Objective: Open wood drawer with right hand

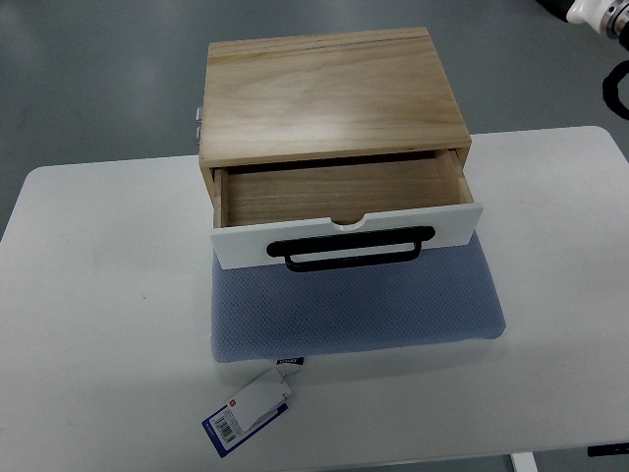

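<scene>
The wooden drawer box (329, 93) sits on the white table (98, 295), resting on a blue-grey mesh cushion (364, 315). The drawer (339, 192) is already pulled partway out toward the near edge, its bare wooden inside showing and nothing visible in it. Its white front panel (447, 221) carries a black bar handle (349, 248), which nothing touches. A white-and-blue tag (246, 411) hangs off the cushion's near edge. Neither robot hand can be made out, so whether their fingers are apart or together cannot be told; only a bit of white and black gear (604, 20) peeks in beyond the table's far right corner. I judge the opening essentially done, with at most a further pull left
</scene>
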Controlling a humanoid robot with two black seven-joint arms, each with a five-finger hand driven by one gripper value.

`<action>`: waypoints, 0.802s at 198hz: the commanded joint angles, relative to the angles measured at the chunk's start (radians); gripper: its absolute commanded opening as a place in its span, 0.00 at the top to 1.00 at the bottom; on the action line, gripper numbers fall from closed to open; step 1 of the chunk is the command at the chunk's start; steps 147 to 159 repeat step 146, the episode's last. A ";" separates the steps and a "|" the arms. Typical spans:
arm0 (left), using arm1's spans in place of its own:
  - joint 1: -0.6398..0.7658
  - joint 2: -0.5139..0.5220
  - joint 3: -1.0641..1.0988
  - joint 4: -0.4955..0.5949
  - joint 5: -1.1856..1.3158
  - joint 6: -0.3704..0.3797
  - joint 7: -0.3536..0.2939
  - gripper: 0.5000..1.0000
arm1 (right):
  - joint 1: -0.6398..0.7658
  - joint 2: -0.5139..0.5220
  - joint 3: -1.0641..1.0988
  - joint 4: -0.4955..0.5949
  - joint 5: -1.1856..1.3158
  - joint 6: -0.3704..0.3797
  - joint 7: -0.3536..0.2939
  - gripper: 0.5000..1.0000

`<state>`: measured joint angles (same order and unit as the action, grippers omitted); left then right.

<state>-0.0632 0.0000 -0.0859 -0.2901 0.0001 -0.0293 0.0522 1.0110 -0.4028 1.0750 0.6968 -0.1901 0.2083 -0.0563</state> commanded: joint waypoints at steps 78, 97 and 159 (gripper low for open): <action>0.000 0.000 0.000 0.002 0.000 0.000 0.000 0.00 | -0.181 0.308 0.485 -0.191 0.000 0.075 0.104 0.11; 0.000 0.000 0.000 -0.001 0.000 0.000 0.001 0.00 | -0.206 0.312 0.485 -0.191 0.000 0.095 0.107 0.11; 0.000 0.000 0.000 -0.003 0.000 0.000 0.001 0.00 | -0.220 0.328 0.484 -0.191 0.000 0.128 0.107 0.11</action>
